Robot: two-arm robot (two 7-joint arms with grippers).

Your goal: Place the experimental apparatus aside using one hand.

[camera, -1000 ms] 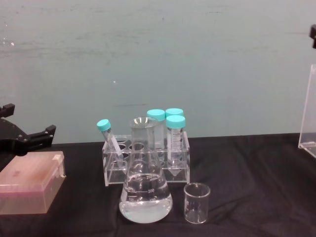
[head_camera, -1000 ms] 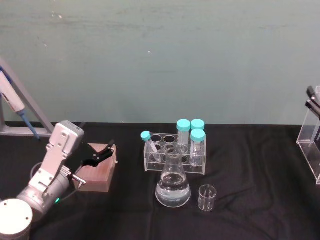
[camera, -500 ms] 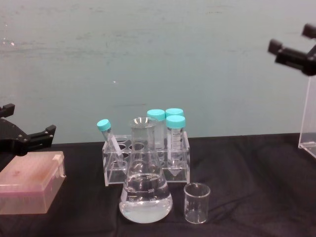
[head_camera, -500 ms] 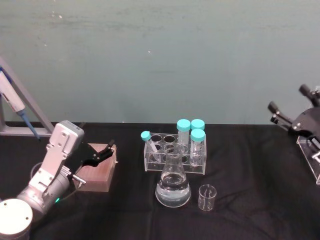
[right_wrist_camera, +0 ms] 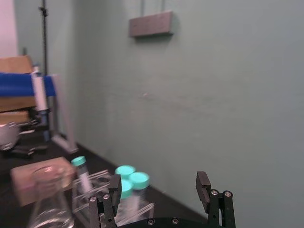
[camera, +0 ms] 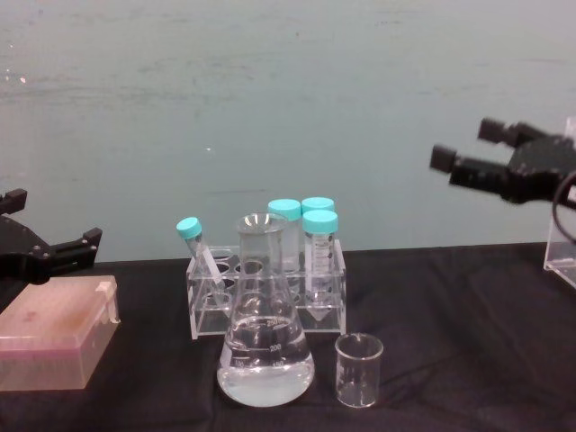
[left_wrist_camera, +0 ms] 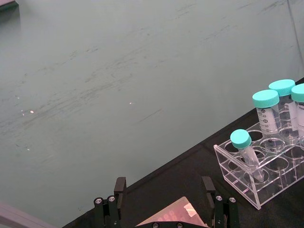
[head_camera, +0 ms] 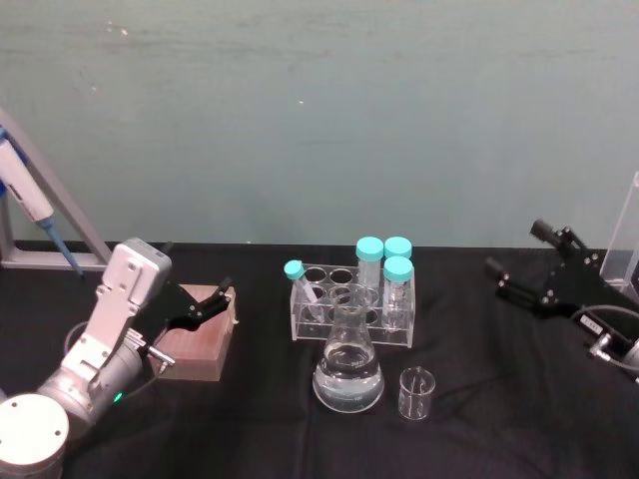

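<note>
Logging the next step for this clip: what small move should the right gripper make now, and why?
Probably ease the right gripper down toward the beaker, the nearest glassware: it hangs open in the air at the right, holding nothing, well apart from the beaker and flask. The left gripper sits over the pink box.

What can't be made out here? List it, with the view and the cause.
- Stand, head view: cut off by the right edge, contents unseen.
- Flask, right wrist view: blurred, base cut off by the edge.
- Box, left wrist view: mostly cut off by the edge, near the open left claw.
- Rack, chest view: middle hidden behind the flask.
- Beaker markings, head view: too small to read.
- Open right claw hovers at right, holding nothing.
</note>
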